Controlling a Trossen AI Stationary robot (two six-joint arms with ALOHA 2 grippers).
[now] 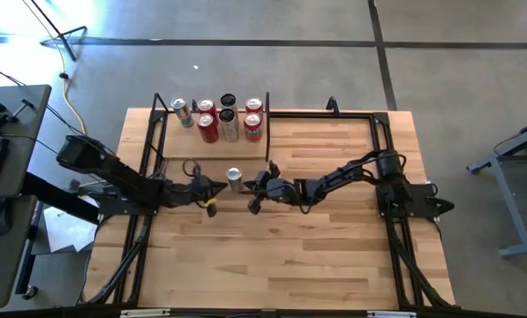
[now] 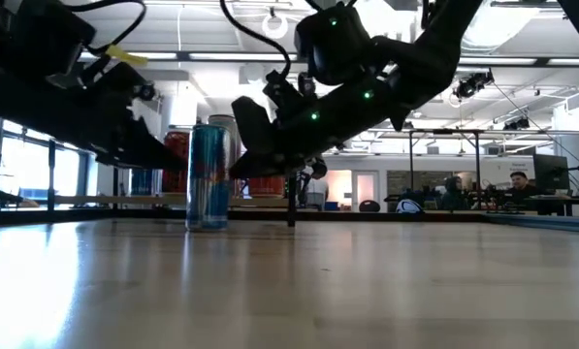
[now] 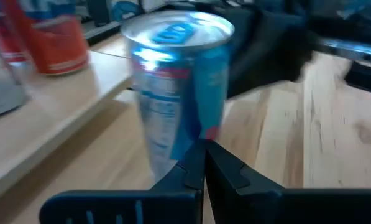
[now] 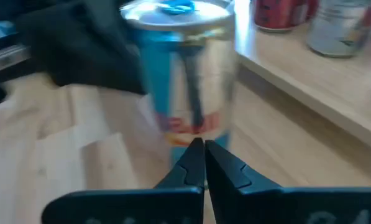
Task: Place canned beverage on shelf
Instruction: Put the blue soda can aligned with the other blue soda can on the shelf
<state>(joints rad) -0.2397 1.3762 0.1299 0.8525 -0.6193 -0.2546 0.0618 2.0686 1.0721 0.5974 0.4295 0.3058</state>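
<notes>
A blue and silver can (image 1: 234, 178) stands upright on its base on the wooden tabletop, just in front of the shelf (image 1: 212, 148). My left gripper (image 1: 221, 185) is shut and points at the can's left side, close up. My right gripper (image 1: 251, 184) is shut and points at the can's right side from the opposite direction. In the left wrist view the shut fingertips (image 3: 201, 149) overlap the lower wall of the can (image 3: 176, 81). In the right wrist view the fingertips (image 4: 197, 146) do the same with the can (image 4: 185, 68). My left gripper points its shut fingers level, slightly downward, at the can's middle from the table's left; whether the tips touch it I cannot tell. My right gripper points at the can's middle from the table's right; touching or not, I cannot tell.
Several red, silver and black cans (image 1: 219, 119) stand on the far part of the shelf board, whose near strip (image 3: 42, 130) lies bare. Black metal rails (image 1: 382, 132) run along the table's sides. The near half of the tabletop (image 1: 272, 265) is free room.
</notes>
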